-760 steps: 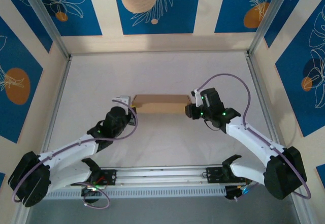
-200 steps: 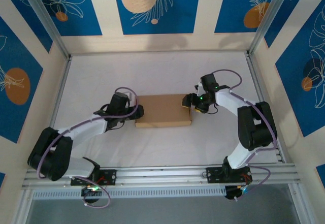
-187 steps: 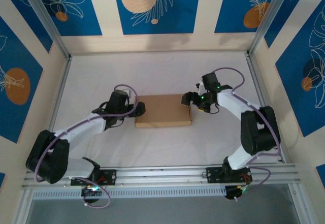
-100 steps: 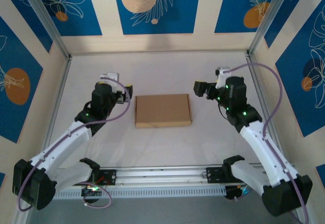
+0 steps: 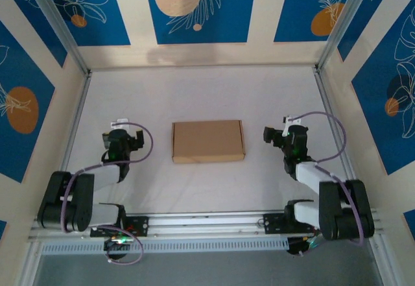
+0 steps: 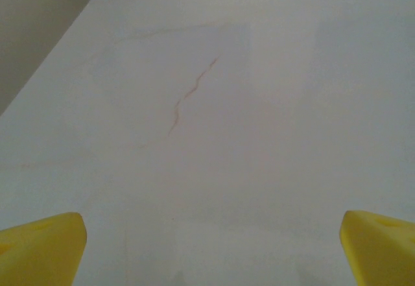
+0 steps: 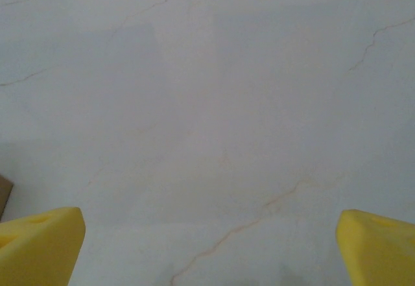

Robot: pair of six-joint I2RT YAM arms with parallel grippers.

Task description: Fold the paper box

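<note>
I saw the paper box (image 5: 207, 141) lying closed and flat mid-table (image 5: 194, 98), between the two arms and touching neither. The left gripper (image 6: 211, 247) hung over bare tabletop, its yellow fingers (image 6: 39, 247) spread wide with nothing between them. The right gripper (image 7: 211, 244) was likewise released and empty.

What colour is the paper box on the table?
Plain brown, with no print; the paper box shows best in the top external view.
</note>
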